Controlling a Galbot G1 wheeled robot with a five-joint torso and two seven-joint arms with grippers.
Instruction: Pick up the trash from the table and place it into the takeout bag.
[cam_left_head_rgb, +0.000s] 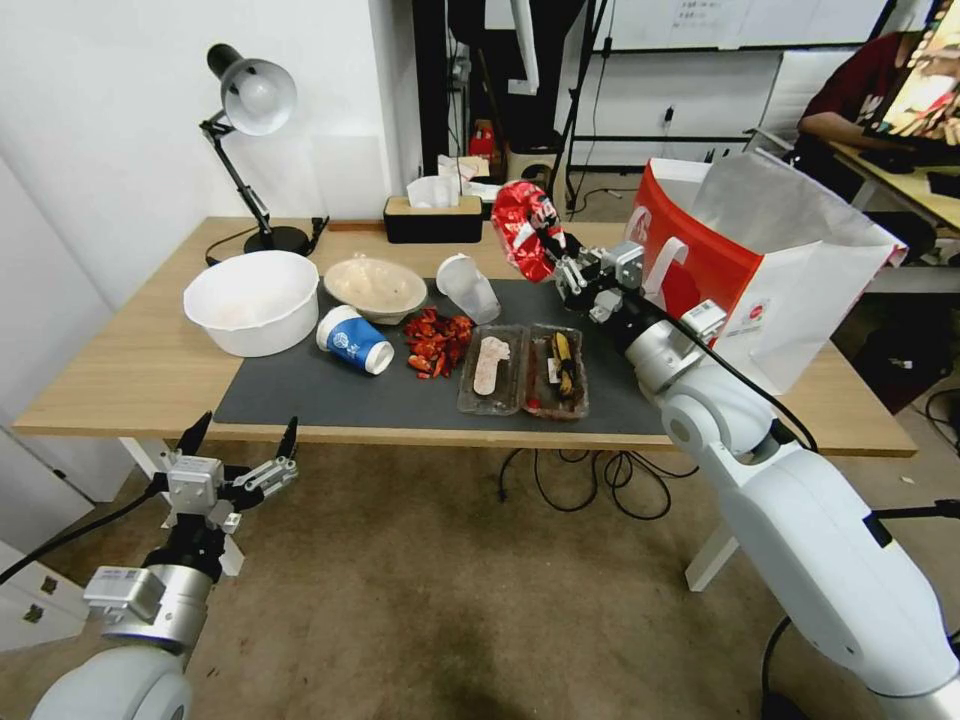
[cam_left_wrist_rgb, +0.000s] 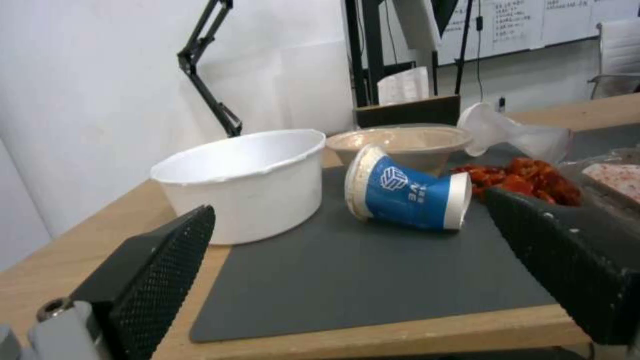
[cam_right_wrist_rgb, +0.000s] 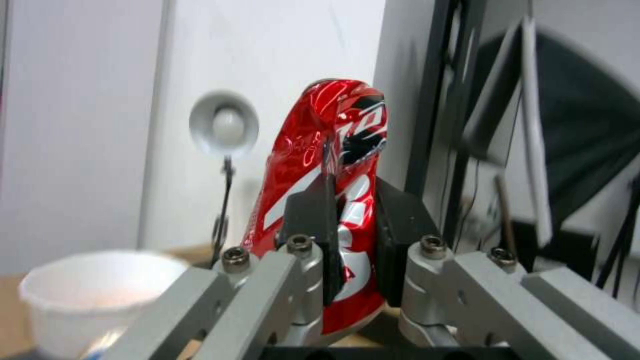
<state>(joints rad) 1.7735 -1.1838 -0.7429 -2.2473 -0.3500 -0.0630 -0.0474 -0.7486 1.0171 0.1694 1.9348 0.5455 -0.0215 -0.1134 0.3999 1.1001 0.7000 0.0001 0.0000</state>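
Crushed red soda can (cam_left_head_rgb: 522, 231) pinched in the right gripper (cam_left_head_rgb: 560, 250), above the table's (cam_left_head_rgb: 150, 370) far edge beside the red-and-white paper takeout bag (cam_left_head_rgb: 760, 265).
Its middle is partly hidden behind the fingers (left gripper (cam_left_head_rgb: 243, 438) hangs spread wide below the near edge).

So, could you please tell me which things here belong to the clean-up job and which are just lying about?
Job:
crushed red can, shut in the right gripper
blue-and-white paper cup
clear plastic cup
beige bowl
takeout bag

Lying about:
desk lamp
tissue box
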